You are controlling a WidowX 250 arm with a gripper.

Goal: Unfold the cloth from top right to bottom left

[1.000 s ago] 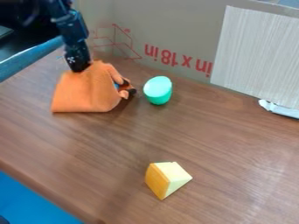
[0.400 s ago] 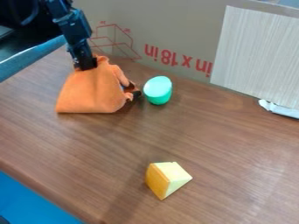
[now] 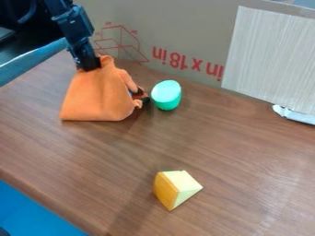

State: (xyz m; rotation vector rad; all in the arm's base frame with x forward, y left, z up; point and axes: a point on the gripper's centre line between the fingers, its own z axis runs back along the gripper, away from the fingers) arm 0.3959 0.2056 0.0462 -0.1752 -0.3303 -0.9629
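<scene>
The fingers [image 3: 91,63] are closed on the orange cloth [image 3: 95,99], its peak upward. Its long axis slants slightly lower left.

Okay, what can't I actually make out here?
- Camera view: the far side of the orange cloth, hidden by its own near side.
- Camera view: what the small dark piece at its right is; folds partly cover it.
- Camera view: the rest of the black arm, cut off by the top edge.
- Camera view: the rest of the white strip, cut off by the right edge.
</scene>
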